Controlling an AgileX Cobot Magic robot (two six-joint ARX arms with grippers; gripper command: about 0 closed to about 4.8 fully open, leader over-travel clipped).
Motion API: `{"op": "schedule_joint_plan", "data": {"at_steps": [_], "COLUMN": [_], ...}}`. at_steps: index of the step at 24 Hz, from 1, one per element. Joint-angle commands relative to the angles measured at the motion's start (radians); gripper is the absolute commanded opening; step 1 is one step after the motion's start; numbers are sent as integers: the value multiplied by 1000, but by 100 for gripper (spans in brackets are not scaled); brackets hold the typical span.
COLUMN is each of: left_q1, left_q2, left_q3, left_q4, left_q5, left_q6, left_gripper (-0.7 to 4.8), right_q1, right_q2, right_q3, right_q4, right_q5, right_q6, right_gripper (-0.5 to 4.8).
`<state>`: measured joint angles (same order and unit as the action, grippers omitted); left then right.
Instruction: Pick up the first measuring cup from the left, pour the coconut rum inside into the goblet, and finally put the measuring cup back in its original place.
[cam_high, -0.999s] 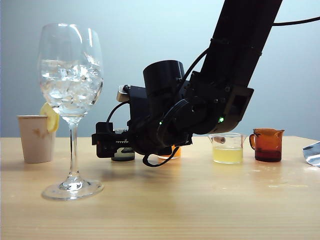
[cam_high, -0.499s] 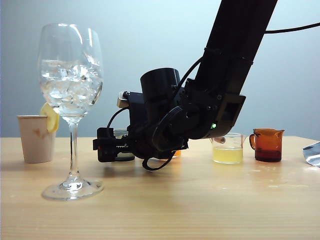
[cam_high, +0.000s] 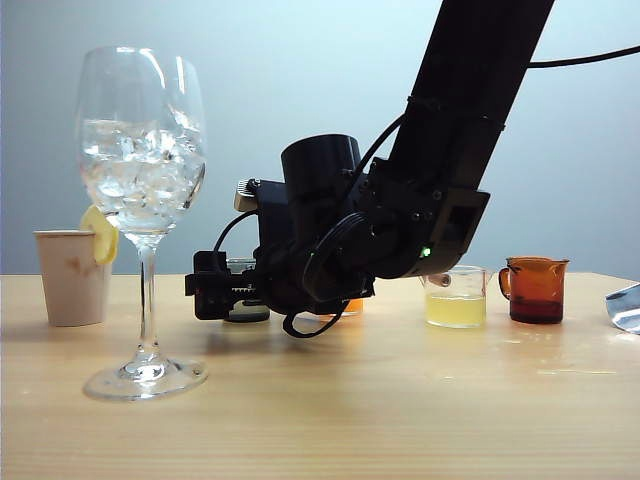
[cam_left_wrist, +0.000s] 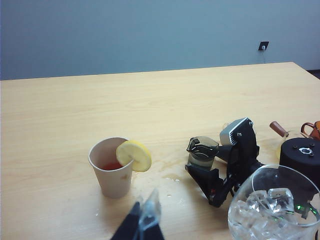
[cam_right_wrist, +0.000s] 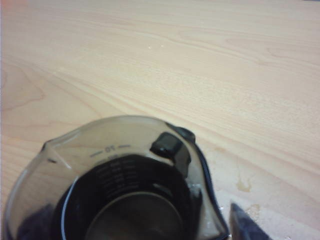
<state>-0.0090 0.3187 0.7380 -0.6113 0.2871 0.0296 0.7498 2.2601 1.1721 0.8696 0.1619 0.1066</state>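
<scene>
The smoky grey measuring cup was found standing on the wooden table, between the spread fingers of the right gripper. In the right wrist view the cup was seen from above, filling the lower part of the picture, with its flared rim and graduation marks in sight and one dark fingertip just beside its rim; whether the fingers touched the glass could not be told. The coconut rum could not be made out in the dark cup. In the exterior view the cup was largely hidden behind the right gripper, which was held low over the table and level.

Beyond the gripper's tip, the goblet was seen standing upright with ice cubes in its bowl. Further off on that side, a beige paper cup with a lemon slice on its rim was placed. Behind the right arm, a cup of orange liquid was partly visible, then a clear cup of pale yellow liquid and an amber handled cup, all well apart from the gripper.

The left gripper was held above the table on the near side of the paper cup, with its fingers pressed close together and nothing between them.
</scene>
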Motion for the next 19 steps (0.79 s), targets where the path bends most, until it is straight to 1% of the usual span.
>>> {"op": "schedule_joint_plan", "data": {"at_steps": [1,3,6,11,19], "left_q1": [-2,-2,-2,-3,-6], "left_q2": [-1,-1,-2,-8,-21], "left_q3": [3,3,3,4,4], "left_q4": [-7,-30,-68,-66,-70], "left_q5": [2,2,2,2,2], "left_q6": [5,5,5,4,5], "left_gripper": [-5,-5,-5,-5,-5], "right_q1": [2,2,1,2,-4], "right_q2": [-3,4,18,47,55], "right_q3": [4,6,39,101,106], "right_q4": [16,24,-9,-45,-64], "right_q5": [1,1,-2,-3,1], "right_q6": [-3,-3,-2,-3,-2], "right_gripper": [479,479,479,479,479]}}
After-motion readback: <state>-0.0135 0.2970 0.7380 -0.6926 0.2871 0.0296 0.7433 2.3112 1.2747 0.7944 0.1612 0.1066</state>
